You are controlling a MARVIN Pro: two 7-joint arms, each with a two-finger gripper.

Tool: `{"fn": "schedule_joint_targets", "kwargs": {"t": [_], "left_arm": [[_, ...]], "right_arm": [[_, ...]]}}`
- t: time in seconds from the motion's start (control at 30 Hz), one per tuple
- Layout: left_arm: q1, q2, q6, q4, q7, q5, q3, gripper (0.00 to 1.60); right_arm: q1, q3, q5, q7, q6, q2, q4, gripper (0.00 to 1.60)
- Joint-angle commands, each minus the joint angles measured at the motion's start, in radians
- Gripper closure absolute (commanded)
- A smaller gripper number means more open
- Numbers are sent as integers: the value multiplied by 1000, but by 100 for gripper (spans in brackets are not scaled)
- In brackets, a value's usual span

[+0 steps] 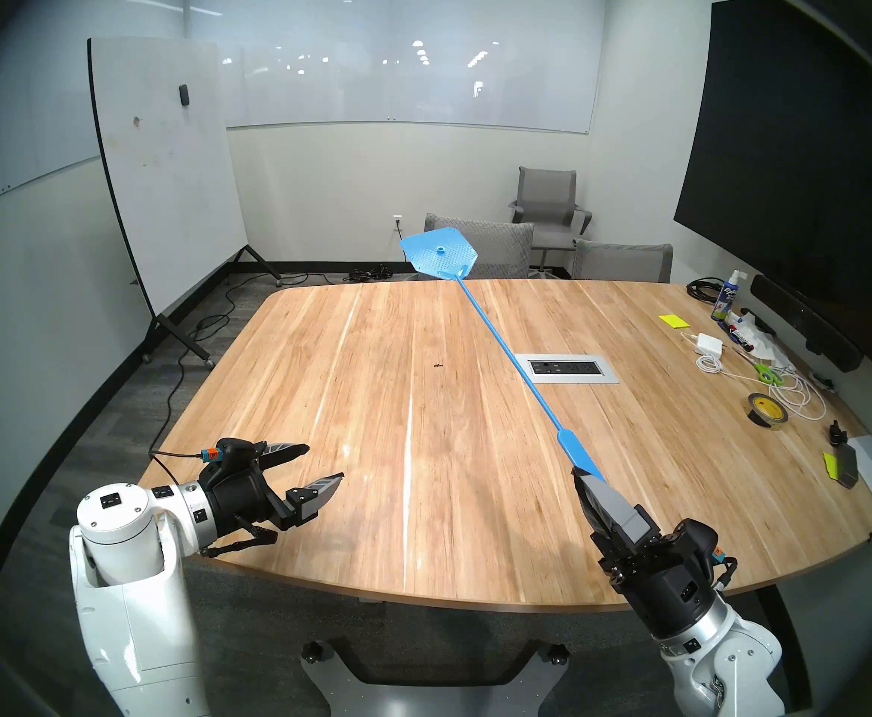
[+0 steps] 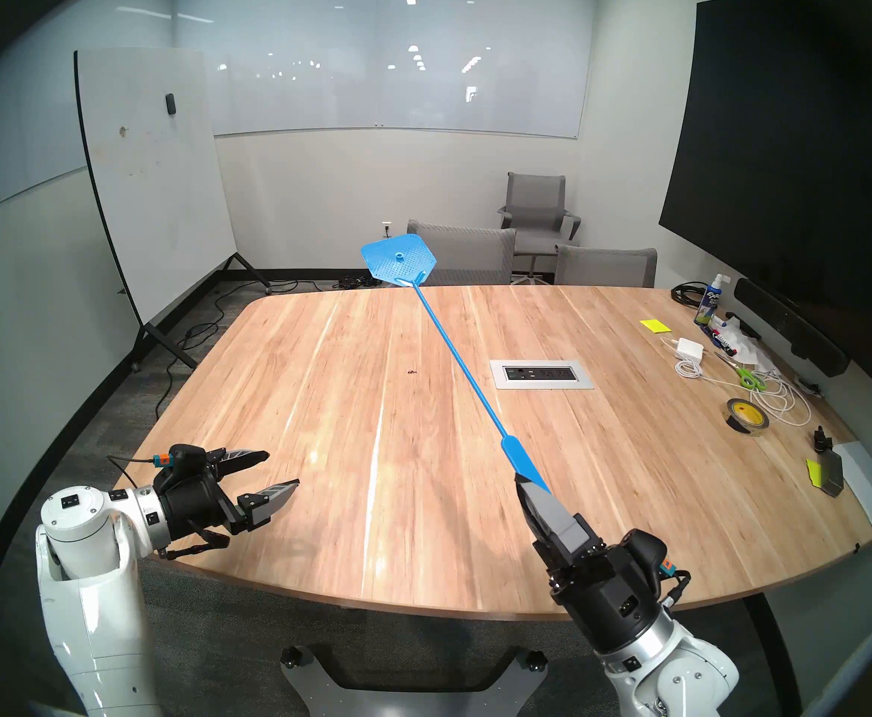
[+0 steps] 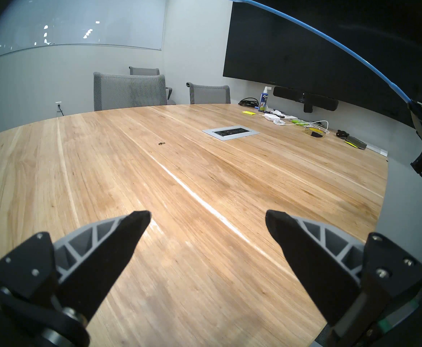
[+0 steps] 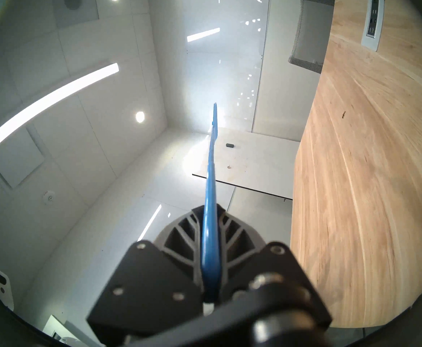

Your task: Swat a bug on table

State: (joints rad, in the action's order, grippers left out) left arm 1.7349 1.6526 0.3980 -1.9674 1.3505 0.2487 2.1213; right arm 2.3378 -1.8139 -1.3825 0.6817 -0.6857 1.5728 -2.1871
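Observation:
The bug (image 1: pixel 438 364) (image 2: pixel 412 372) (image 3: pixel 161 143) (image 4: pixel 343 115) is a tiny dark speck near the middle of the light-wood table (image 1: pixel 371 493) (image 2: pixel 320 519) (image 3: pixel 79 176) (image 4: pixel 367 213). My right gripper (image 1: pixel 590 477) (image 2: pixel 531 482) (image 4: pixel 208 213) is shut on the handle of a blue fly swatter (image 1: pixel 506 341) (image 2: pixel 454 356) (image 3: pixel 330 42) (image 4: pixel 211 188). The swatter slants up and away, its mesh head (image 1: pixel 439 253) (image 2: pixel 401 263) raised above the table, short of the bug. Over the near left corner my left gripper (image 1: pixel 322 462) (image 2: pixel 281 470) (image 3: pixel 208 221) stands open and empty.
A silver power-outlet panel (image 1: pixel 573 369) (image 2: pixel 542 374) (image 3: pixel 231 133) sits right of the bug. Clutter lines the right edge: tape roll (image 1: pixel 767 410), scissors (image 1: pixel 762 372), white charger and cable (image 1: pixel 710 346), spray bottle (image 1: pixel 726 299). Grey chairs (image 1: pixel 480 247) stand behind; a whiteboard (image 1: pixel 164 172) stands left.

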Motion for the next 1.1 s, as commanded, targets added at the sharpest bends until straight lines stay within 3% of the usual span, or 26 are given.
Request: {"fn": "schedule_joint_targets", "kwargs": {"t": [0.0,0.23,0.57,1.07], "left_arm": [[1,-2,0,-14,-1,-6,-3,0],[1,-2,0,-14,-1,-5,-2,0],[1,-2,0,-14,-2,-6,-3,0],[1,-2,0,-14,-2,-6,-3,0]], "right_arm": [[-38,-5,-38,-7,-7,13,-25,160],[-64,13,-44,-37,-12,26,-33,160],[-100,85,6,-78,19,46,-4,160],[-169,106,15,-122,39,67,38,160]]}}
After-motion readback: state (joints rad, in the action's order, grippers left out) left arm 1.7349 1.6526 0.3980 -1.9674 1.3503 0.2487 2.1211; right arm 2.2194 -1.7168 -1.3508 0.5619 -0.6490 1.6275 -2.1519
